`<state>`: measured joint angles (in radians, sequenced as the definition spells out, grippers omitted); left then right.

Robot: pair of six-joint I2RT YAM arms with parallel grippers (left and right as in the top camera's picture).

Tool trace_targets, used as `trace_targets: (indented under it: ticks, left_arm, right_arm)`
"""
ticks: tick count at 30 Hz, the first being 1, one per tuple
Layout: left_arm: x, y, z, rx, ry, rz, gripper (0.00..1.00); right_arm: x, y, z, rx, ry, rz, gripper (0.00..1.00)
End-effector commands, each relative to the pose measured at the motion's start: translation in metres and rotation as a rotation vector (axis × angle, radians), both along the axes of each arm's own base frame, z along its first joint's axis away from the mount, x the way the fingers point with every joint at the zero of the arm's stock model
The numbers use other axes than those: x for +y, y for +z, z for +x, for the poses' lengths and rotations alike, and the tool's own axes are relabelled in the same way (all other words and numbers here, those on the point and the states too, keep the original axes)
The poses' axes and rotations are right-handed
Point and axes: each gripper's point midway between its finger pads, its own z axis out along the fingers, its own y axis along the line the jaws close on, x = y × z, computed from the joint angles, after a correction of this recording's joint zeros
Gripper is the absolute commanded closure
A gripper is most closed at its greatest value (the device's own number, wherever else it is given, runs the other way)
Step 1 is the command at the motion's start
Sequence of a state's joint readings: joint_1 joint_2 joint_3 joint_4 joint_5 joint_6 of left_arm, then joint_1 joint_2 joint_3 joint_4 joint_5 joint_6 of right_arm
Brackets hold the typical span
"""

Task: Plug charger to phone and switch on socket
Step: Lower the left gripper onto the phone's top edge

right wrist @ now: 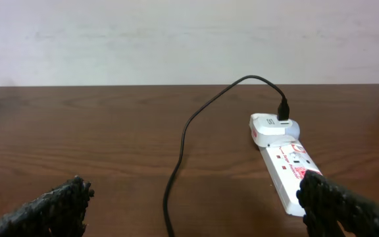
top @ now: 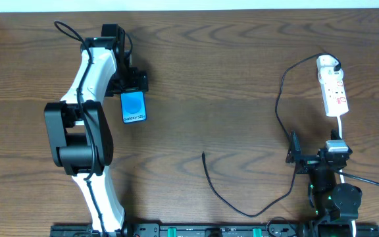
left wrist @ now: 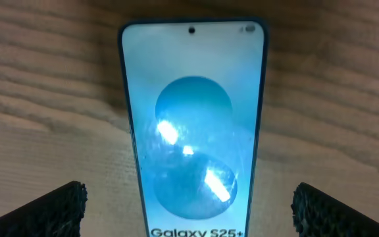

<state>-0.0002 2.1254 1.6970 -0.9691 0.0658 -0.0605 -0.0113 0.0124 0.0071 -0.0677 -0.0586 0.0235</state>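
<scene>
Over on the left side of the tabletop (top: 209,79), the phone (top: 133,106) lies flat, screen up, its blue-teal display glowing with the round shape and the "Galaxy" lettering. The left fingers (left wrist: 51,210) are spread wide, one on either side of the phone's lower end in the wrist view, with bare wood showing between each pad and the phone's edges. No grip on it.

Across at the right, the socket (top: 332,89) rests near the far edge, with the charger's white adapter (right wrist: 272,128) plugged into its far end. The charger (top: 278,112) cable loops away from the adapter, runs down the tabletop toward the near edge and curls back up, and its plug tip (top: 203,155) lies loose around mid-table, well apart from the phone.

The right fingers (right wrist: 51,207) are also apart, holding nothing, held well above the tabletop and pointing nearly level. The socket's near end lies just ahead of the right-hand pad.
</scene>
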Motion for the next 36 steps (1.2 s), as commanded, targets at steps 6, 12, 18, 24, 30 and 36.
trace_targets:
  ticks: [6,12,18,24,30,36]
  left_arm:
    - [0.002,-0.02,-0.001,0.031,0.034,-0.004,0.0]
    - [0.002,-0.032,-0.003,0.043,0.034,-0.004,0.01]
    - [0.002,-0.033,-0.003,0.039,0.034,-0.004,0.0]
    - [0.002,-0.037,-0.003,0.033,0.033,-0.004,0.01]
    - [0.002,-0.039,-0.001,0.025,0.033,-0.004,0.01]
    - [0.003,-0.041,-0.003,0.03,0.031,0.009,0.01]
  right_arm:
    - [0.001,0.0,0.0,0.0,0.002,0.005,0.01]
    - [0.001,0.0,0.0,0.0,0.002,0.005,0.01]
    - [0.001,0.0,0.0,0.0,0.002,0.005,0.01]
    - [0.001,0.0,0.0,0.0,0.002,0.005,0.01]
    - [0.001,0.0,0.0,0.0,0.002,0.005,0.01]
    - [0.001,0.0,0.0,0.0,0.002,0.005,0.01]
